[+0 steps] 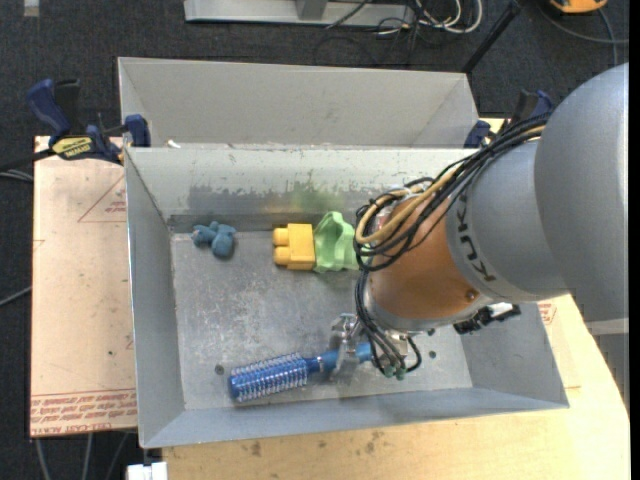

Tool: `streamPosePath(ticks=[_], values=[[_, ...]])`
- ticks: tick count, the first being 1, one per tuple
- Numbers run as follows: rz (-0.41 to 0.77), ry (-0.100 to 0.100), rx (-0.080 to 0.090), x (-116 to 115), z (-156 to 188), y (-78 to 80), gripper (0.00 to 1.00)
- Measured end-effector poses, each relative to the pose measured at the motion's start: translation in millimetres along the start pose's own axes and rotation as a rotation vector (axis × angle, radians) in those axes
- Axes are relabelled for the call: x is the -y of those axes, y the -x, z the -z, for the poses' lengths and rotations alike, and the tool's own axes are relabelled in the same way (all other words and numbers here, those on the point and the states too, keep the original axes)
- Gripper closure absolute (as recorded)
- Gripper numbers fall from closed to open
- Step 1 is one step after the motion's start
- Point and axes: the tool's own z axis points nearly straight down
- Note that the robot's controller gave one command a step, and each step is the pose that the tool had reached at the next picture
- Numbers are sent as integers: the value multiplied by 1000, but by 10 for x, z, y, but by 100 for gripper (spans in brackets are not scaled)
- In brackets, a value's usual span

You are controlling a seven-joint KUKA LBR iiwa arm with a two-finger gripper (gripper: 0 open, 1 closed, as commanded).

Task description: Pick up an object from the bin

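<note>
Brush (275, 376): a blue brush with a round, bristly head. It lies flat on the floor of the bin (150, 298), close to the front wall and on the left side. Its head points left. Its thin blue handle points right, toward the gripper (345, 353).
Where the gripper is: down low in the bin, right at the handle end of the brush. It looks like it touches the handle tip or is just beside it.
How open the gripper is: I cannot tell. I also cannot tell if it has hold of the handle, since the parts above it hide most of it.
Orange cover (415, 278): a big round orange piece sits just above the gripper. Black and yellow cables (400, 213) loop over the top of it.
Arm (560, 198): thick and grey. It comes in from the right, over the bin's right wall.
Yellow block (292, 245): it sits near the back wall, about in the middle.
Green thing (336, 241): soft-looking and light green. It touches the right side of the yellow block, and the orange cover hides its right edge.
Small blue thing (215, 238): lumpy and dull blue. It sits near the back wall, left of the yellow block and apart from it.
</note>
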Motion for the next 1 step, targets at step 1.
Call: streamPosePath(ticks=[1], values=[[2,0,1,-4,84,1,100]])
